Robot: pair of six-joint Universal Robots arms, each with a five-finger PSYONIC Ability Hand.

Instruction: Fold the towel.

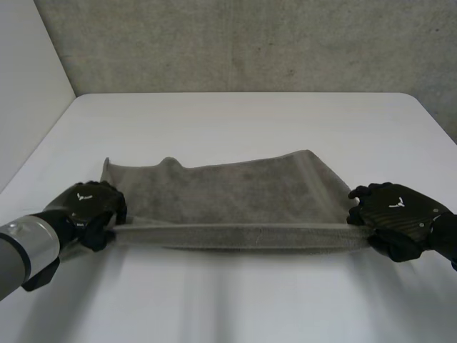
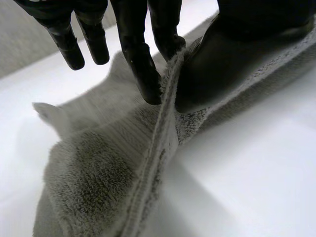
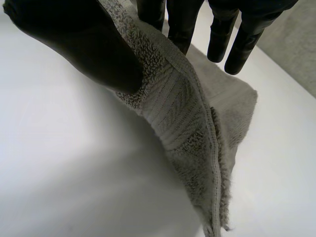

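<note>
A grey towel (image 1: 235, 196) lies across the middle of the white table (image 1: 243, 121), its near edge lifted and stretched taut between my two hands. My left hand (image 1: 89, 206) pinches the near left corner; in the left wrist view the thumb (image 2: 227, 54) presses the towel's hem (image 2: 165, 143) against a finger (image 2: 140, 64). My right hand (image 1: 396, 214) pinches the near right corner; in the right wrist view the thumb (image 3: 74, 44) clamps the towel (image 3: 182, 118) against the fingers (image 3: 180, 24). The far edge rests on the table, rumpled at its left.
A grey wall (image 1: 250, 43) rises behind the table's far edge. Bare tabletop stretches beyond the towel and in front of it, toward me.
</note>
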